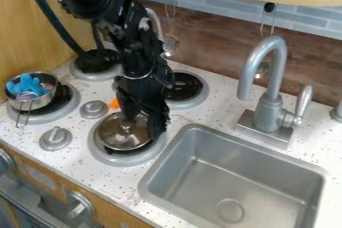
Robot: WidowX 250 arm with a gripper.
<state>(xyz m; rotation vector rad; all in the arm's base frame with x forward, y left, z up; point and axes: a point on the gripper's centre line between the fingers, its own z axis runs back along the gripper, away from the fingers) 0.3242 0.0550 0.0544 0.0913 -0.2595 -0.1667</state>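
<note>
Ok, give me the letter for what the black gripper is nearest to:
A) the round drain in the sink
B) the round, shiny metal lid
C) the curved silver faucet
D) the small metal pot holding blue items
B: the black gripper hangs down right at the round metal lid, over the burner beside the sink.

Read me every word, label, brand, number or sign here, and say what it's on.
No readable text shows.
Pale patch on the light wooden cabinet front: too small to tell if it bears print.
Round grey knobs on the counter: no legible marks.
</note>
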